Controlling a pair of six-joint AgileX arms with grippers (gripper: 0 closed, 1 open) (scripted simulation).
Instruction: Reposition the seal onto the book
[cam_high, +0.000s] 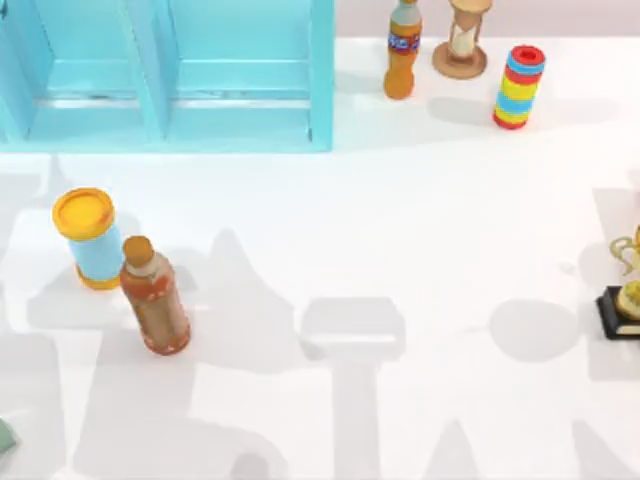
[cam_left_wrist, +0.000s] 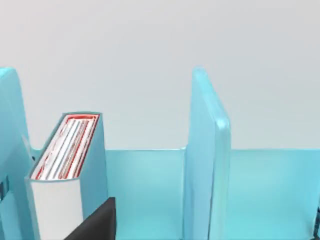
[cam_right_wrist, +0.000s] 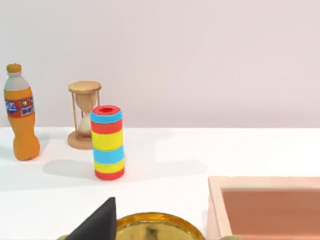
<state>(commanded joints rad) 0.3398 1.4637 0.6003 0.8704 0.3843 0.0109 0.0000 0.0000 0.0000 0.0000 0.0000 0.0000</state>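
A: Grippers first, quick.
B: Left gripper (cam_left_wrist: 95, 222) is a dark wedge facing into the light blue shelf unit (cam_high: 240, 100). Right gripper (cam_right_wrist: 97, 220) is a dark wedge just over a gold trophy (cam_high: 625, 295). Pincer state, either arm: cannot tell.
A: Seal and book?
B: Cannot tell where the seal lies. The book is in the shelf unit. A grey-green sliver (cam_high: 5, 436) sits at the worktop's near left corner, too little of it to name.
A: Near side, then?
B: A brown bottle (cam_high: 155, 296) with an orange cap, upright, left of centre. Just behind it and touching or nearly so, a blue can (cam_high: 88, 240) with a yellow lid. The trophy is on a black base at the right edge; the right wrist view has a pale wooden box (cam_right_wrist: 270, 202) beside it.
A: Far side?
B: A striped cylinder (cam_high: 518, 86), red, yellow and blue, upright near the far right. Behind it, at the far edge, an hourglass (cam_high: 462, 40) and an orange soda bottle (cam_high: 401, 50) close together. The shelf unit takes the far left corner. In the left wrist view, a pale-blue-covered volume (cam_left_wrist: 55, 200) stands upright in one of its compartments, against a divider.
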